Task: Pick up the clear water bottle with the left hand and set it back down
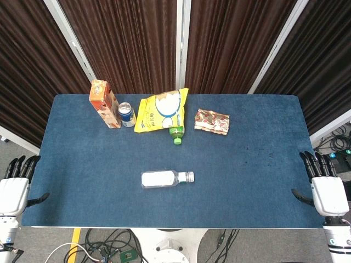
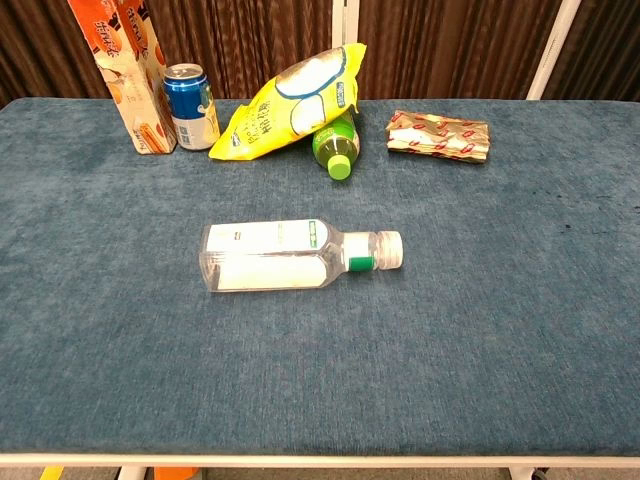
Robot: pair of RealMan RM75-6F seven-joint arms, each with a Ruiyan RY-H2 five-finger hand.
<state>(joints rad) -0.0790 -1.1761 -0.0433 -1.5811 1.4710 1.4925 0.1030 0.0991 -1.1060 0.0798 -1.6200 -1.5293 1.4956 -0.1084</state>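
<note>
clear water bottle (image 2: 300,257) lies on its side mid-bench (image 1: 263,181), cap toward my right, untouched. my left hand (image 1: 15,186) waits off the near-left corner, fingers apart and seemingly holding nothing; right hand (image 1: 324,189) likewise. nothing is done yet: reach, lift and set-down all remain.

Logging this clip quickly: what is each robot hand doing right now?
Left robot hand: open, holding nothing, beside the table's left edge.
Right robot hand: open, holding nothing, beside the table's right edge.
</note>
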